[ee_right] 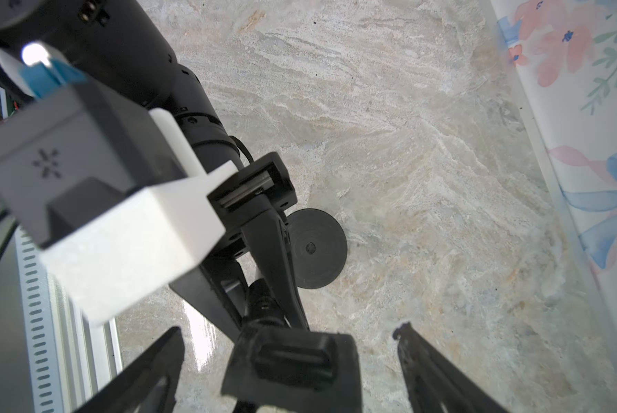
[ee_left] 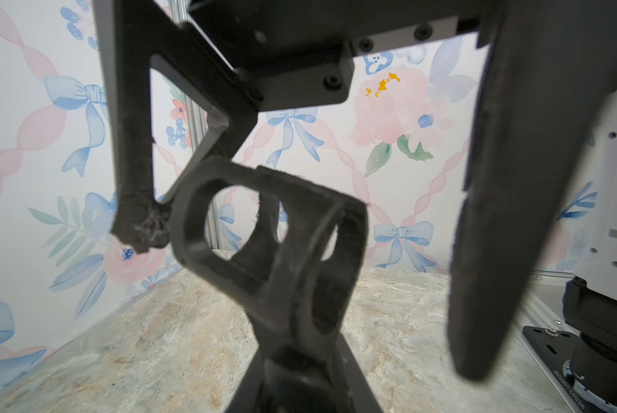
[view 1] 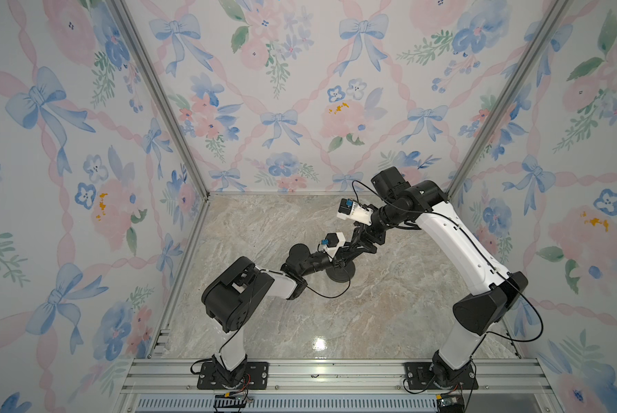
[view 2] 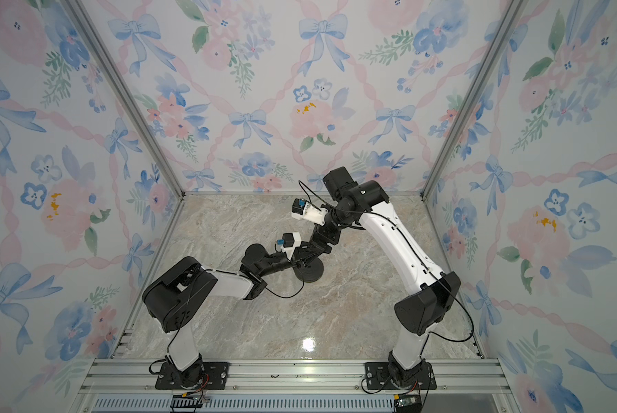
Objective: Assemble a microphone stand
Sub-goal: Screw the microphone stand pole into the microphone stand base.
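Matte-black disc base [ee_right: 316,248], clip-headed rod [ee_right: 289,361]

Walls [view 1: 300,53] left, far & right: floral wallpaper w/ blue bows, pink ribbons, pink blooms. Alu posts [view 1: 162,96] at the far corners. Table [view 1: 389,314] is beige-grey marble-look, glossy; white glare patch [view 1: 319,344] by its near edge. Alu rail [view 1: 335,373] along near side, slotted strip [view 1: 300,403] nearer still.

Matte-black disc base [ee_right: 321,257], beige-grey marbled tabletop [view 1: 371,304], pink-and-blue floral bow walls [view 1: 282,89], black clip-headed rod [ee_left: 292,296], perhaps dust-flecked.
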